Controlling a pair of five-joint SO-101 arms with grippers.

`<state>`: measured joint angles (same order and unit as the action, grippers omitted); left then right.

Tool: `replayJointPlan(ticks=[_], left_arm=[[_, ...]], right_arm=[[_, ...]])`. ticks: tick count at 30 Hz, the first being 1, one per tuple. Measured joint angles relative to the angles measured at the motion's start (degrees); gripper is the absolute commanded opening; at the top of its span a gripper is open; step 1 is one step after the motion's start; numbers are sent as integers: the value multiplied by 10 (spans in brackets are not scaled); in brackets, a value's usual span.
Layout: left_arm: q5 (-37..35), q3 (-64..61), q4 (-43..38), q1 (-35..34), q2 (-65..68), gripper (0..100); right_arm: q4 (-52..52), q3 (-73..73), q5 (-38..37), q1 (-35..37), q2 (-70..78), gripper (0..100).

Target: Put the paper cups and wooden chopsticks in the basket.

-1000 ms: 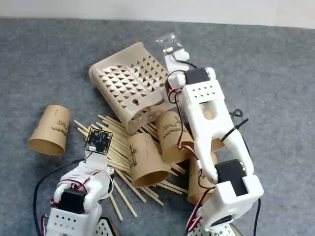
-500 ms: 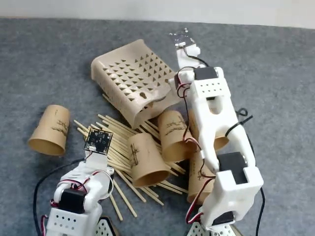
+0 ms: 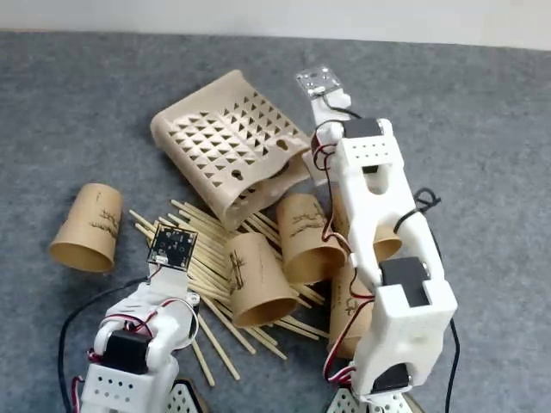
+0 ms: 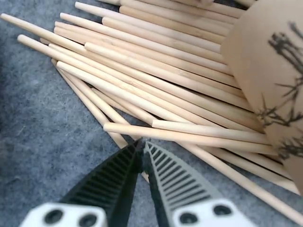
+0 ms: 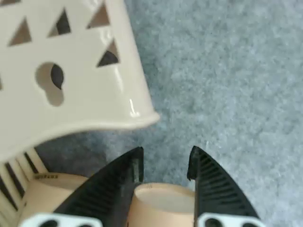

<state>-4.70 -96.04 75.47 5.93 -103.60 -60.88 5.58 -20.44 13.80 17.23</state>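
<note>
I judge the step in hand to be setting the beige plastic basket with triangular cut-outs (image 3: pixel 225 142) upright, since nothing can be dropped into it as it lies. It rests on its side on the grey counter (image 3: pixel 482 129), up around 12 o'clock. Its base-to-mouth axis runs from 10 o'clock to 4 o'clock, with the mouth facing 4 o'clock toward the cups.

My right gripper (image 5: pixel 165 156) is partly open and holds nothing. It hangs just short of the basket's rolled rim (image 5: pixel 137 113), with a brown paper cup (image 5: pixel 163 201) under it. To do this well I should slide one finger inside the rim and one outside near the keyhole slot, then close firmly. I should swing the mouth upward rather than shove, because the light basket looks likely to skid.

My left gripper (image 4: pixel 143 144) is fully closed on nothing, its tips right at one of the pale wooden chopsticks (image 4: pixel 142 71). They lie flat in a loose fan toward 7 o'clock, their long axes also running 10 to 4 o'clock. I must open and turn my fingers across a stick, not along it.

Four cups lie on their sides between 5 and 6 o'clock, and a fifth cup (image 3: pixel 86 228) lies well apart at 9 o'clock.
</note>
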Motion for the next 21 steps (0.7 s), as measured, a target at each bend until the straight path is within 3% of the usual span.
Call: replayJointPlan(ticks=[21], left_arm=[[0, 0, 0, 0, 0, 6]], right_arm=[[113, -1, -1, 21, 29, 156]])
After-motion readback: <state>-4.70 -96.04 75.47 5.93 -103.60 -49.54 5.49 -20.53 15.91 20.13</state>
